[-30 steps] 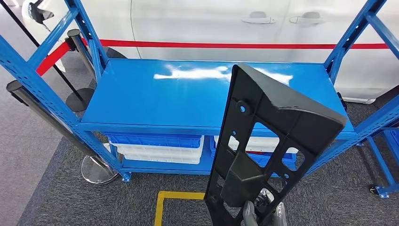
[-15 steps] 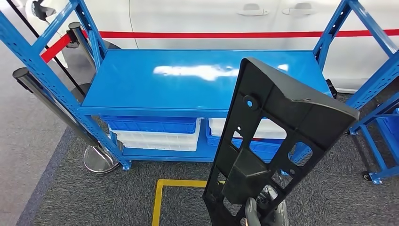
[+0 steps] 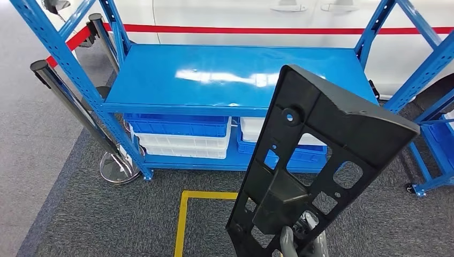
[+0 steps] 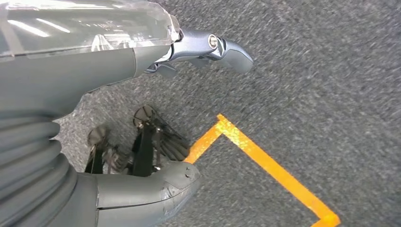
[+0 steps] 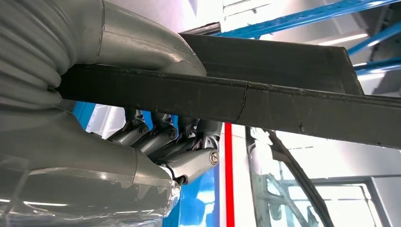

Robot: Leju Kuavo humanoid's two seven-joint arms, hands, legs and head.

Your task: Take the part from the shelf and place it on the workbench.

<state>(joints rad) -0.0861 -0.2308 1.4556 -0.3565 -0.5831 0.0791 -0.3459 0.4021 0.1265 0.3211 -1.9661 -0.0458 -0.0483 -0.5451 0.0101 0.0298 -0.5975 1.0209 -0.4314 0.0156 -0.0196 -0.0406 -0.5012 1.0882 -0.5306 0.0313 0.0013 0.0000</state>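
Note:
A long black plastic part [image 3: 316,155] with several cut-outs stands upright in front of me, gripped at its lower end by my right hand [image 3: 300,241]. In the right wrist view the thumb and fingers of that hand [image 5: 156,137] close on both sides of the part's flat edge [image 5: 283,94]. Beyond the part stands the blue workbench [image 3: 225,75], its glossy top bare. My left hand [image 4: 94,71] hangs over grey carpet, fingers apart and holding nothing.
White and blue bins [image 3: 182,134] sit on the bench's lower level. A chrome stanchion [image 3: 69,96] leans at the left, with its round base [image 3: 119,168] on the carpet. Yellow floor tape [image 3: 184,214] lies in front. A white car [image 3: 241,16] is behind and a blue rack [image 3: 433,134] at the right.
The whole picture has shifted, so the camera has moved: the bench now sits higher in the view and more carpet shows. My right hand still holds the part upright.

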